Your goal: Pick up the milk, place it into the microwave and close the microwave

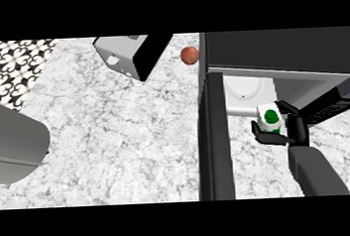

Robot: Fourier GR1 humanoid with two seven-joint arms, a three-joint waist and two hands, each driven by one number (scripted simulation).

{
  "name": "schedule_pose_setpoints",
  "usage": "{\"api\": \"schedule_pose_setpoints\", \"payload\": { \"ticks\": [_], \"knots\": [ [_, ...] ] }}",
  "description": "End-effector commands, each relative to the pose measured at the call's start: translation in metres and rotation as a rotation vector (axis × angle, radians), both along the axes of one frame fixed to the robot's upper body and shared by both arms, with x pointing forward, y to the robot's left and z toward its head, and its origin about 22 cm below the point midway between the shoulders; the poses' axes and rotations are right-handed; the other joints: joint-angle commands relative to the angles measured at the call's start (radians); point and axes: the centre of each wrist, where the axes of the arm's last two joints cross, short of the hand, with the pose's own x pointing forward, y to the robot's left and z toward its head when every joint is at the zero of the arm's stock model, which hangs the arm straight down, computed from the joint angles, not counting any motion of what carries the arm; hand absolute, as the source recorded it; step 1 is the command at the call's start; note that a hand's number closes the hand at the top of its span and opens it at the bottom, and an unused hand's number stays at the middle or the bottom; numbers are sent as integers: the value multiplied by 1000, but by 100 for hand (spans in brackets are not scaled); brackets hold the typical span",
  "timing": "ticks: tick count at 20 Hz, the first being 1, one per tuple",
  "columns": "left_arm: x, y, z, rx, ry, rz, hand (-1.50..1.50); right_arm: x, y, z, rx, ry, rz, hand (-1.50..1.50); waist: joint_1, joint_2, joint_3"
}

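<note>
Fingers point(291, 116) and thumb of the right hand point(284, 130) curled round the milk point(271, 119), a small white carton with green marks, held upright at the mouth of the microwave point(277, 48). Left hand nowhere in view.

From the left edge: patterned black-and-white tile point(11, 67) in the upper corner; below it a grey curved body point(14, 142), cut off by the edge, lying over the speckled white counter point(120, 137). Further right, near the top, a grey boxy appliance with a black face point(131, 55), tilted. Just beside it, a small brown egg-shaped thing point(190, 55), close to the microwave's upper left corner.

Then the microwave door point(214, 138), swung open, seen edge-on as a tall black slab running down the counter. Right of the door, the pale inner cavity point(243, 94) under the dark top. Carton at the cavity's front right edge, not fully inside. Grey forearm point(316, 173) rising from the lower right.
</note>
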Motion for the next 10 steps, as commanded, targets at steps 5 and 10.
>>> {"api": "schedule_pose_setpoints", "payload": {
  "ticks": [5, 10],
  "knots": [
    [7, 4, 3, 38, 9, 10, -150, 60, -33, 77, -56, -27, -144, 150, 64, 48, 11],
    [10, 7, 5, 67, 8, 1, -150, 56, -34, 76, -57, -34, -154, 150, 79, 44, 10]
  ]
}}
